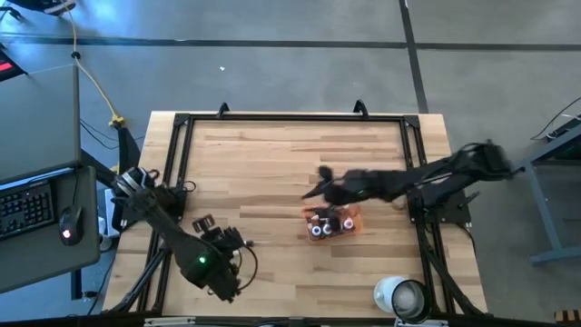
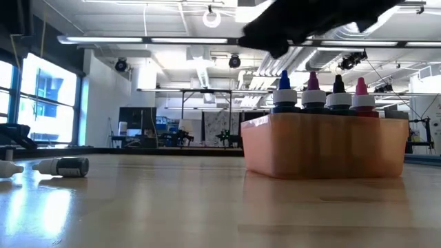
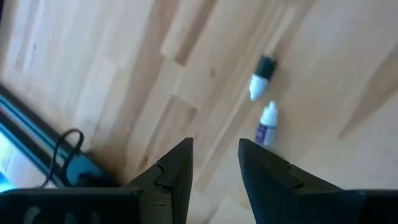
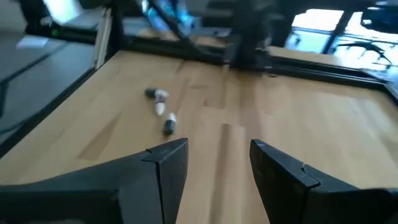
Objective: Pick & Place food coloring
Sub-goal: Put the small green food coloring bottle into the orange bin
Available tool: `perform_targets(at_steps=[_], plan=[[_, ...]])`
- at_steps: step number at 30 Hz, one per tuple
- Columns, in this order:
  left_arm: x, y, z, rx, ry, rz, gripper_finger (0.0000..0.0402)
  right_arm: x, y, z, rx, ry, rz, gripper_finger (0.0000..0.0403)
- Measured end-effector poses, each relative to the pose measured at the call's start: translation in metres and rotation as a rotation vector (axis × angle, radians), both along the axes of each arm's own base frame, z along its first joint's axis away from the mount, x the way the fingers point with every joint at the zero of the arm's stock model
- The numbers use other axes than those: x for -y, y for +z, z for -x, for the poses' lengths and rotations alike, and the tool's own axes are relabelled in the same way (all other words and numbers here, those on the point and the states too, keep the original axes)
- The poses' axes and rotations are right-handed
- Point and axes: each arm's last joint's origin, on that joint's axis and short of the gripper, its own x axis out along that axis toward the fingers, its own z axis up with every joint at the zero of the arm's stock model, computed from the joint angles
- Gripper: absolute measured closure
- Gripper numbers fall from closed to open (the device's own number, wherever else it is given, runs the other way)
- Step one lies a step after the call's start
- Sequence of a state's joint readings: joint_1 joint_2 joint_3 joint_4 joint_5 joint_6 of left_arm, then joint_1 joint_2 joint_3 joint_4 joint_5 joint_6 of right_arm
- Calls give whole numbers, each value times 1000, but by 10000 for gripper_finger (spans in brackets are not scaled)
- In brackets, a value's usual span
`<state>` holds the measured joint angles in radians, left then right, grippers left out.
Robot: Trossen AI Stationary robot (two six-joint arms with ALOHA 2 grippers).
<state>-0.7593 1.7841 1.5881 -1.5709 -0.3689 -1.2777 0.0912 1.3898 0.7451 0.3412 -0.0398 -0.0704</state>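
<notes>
Four upright dropper bottles of food coloring [image 2: 324, 93] stand in the translucent orange tray [image 2: 324, 145]. Only the wrist and low views clearly show two more bottles [image 3: 264, 99] lying on the wooden bench [image 1: 272, 163]. Right claw [image 4: 217, 165] spread, empty above the tray; left claw [image 3: 214, 162] spread, moving.

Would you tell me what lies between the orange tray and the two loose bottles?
Only bare wood: the low view shows nothing between the tray and the two bottles.

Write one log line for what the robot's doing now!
right gripper: open, empty, above tray | left gripper: open, over two loose bottles
</notes>
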Motion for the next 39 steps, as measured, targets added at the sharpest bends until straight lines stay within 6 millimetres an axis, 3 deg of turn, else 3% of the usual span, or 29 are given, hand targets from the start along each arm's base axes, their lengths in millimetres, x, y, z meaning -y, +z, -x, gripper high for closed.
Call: perform_targets(at_steps=[8,14,20,28,39], plan=[[-36,10,35,110,87,-34,276,-36,-22,-91,-82,110,30,236],[-54,-10,53,134,200,-98,276,-50,-52,-150,-149,123,21,236],[-54,-28,53,150,216,-86,276,-58,-91,-190,-290,126,34,236],[-53,-30,52,148,200,-73,276,-65,-115,-211,-371,149,-33,236],[-52,-30,51,151,195,-68,276,-79,-124,-208,-265,131,78,236]])
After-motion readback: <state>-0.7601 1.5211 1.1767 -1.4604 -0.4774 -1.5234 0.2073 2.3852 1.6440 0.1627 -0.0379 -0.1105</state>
